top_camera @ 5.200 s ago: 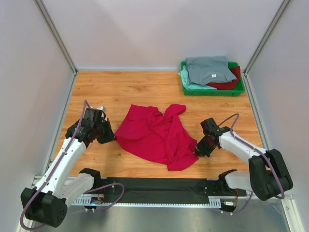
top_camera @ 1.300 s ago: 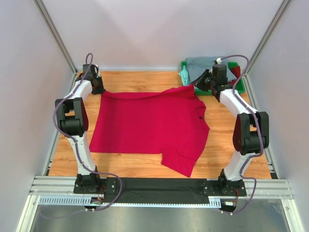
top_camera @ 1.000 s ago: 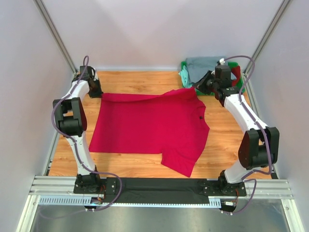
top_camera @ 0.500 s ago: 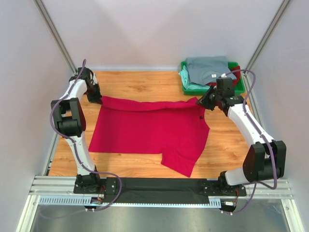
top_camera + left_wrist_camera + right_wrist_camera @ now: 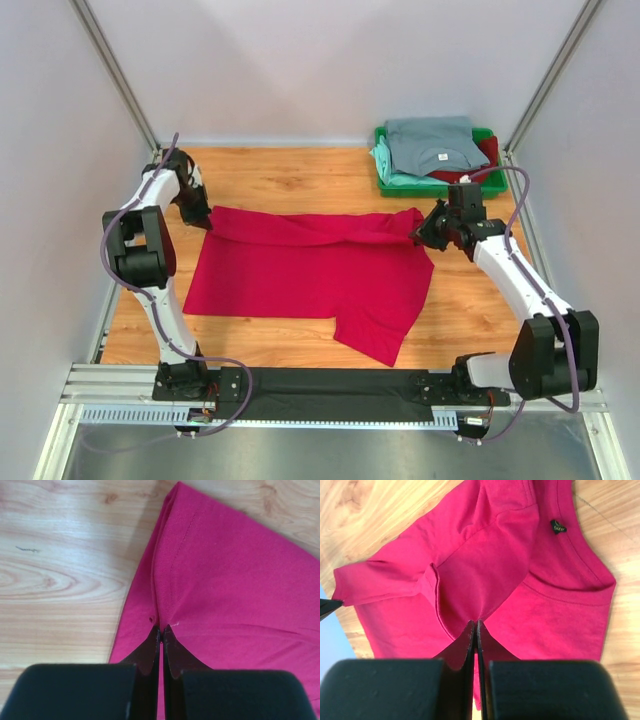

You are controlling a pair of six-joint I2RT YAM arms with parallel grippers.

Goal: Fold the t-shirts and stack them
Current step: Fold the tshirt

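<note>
Left tool (image 5: 161, 630) pinches the far-left edge of the red t-shirt (image 5: 310, 275); right tool (image 5: 475, 626) pinches its far-right fold by the collar. Shirt spread mid surface (image 5: 290, 180), far edge doubled over. Green tray (image 5: 440, 192) far right: grey-blue tee (image 5: 430, 145) on top, mint tee (image 5: 385, 165), dark red tee (image 5: 480, 174).

The table (image 5: 300, 180) is pale wood with a running grain and darker knots; it fills the floor of the cell; a green tray (image 5: 450, 191) sits at its far right corner, close to the back wall (image 5: 330, 70) and just beside the foot of the right post (image 5: 555, 75); a matching left post (image 5: 115, 75) slants up at the far left corner; white panels close the left, back and right sides; along the near edge runs a ribbed metal rail (image 5: 110, 385) with a black plate (image 5: 330, 385) across its middle; in the left wrist view the wood carries a thin dark scratch (image 5: 27, 549) and a small knot (image 5: 111, 498).
</note>
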